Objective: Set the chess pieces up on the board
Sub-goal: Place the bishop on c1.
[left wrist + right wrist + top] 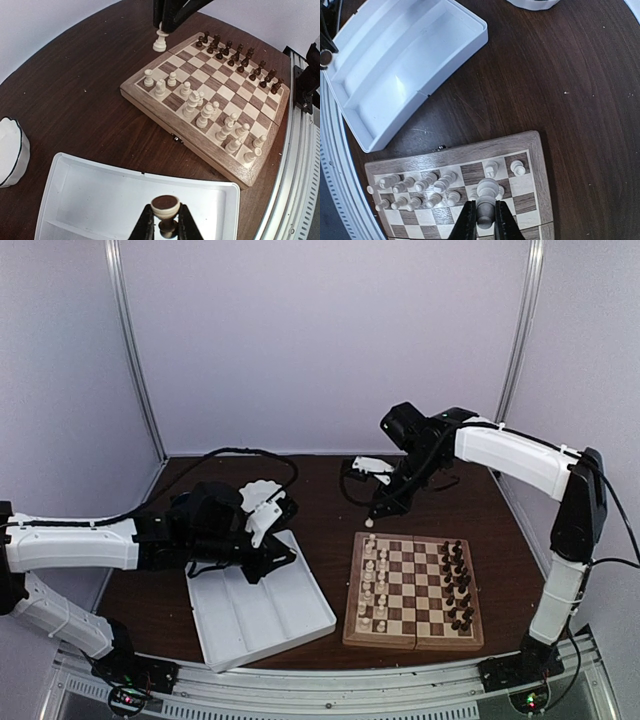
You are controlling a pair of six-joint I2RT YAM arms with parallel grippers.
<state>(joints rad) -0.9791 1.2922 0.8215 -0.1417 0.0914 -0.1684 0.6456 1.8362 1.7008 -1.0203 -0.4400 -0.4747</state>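
Note:
The chessboard [412, 590] lies right of centre, with cream chessmen [372, 580] along its left columns and dark chessmen [458, 585] along its right columns. My right gripper [376, 512] hangs over the board's far left corner, shut on a cream piece [486, 197] held well above the squares there. The left wrist view shows that piece [160, 41] at the board's [200, 95] far corner. My left gripper [165, 216] is shut on an upturned cream piece [166, 206], its brown felt base showing, above the white tray [100, 200].
The white divided tray [262, 608] lies left of the board, near the table's front edge; it also shows in the right wrist view [395, 70]. A white bowl-like object [370, 466] sits behind the tray. The metal front rail [330, 695] runs below.

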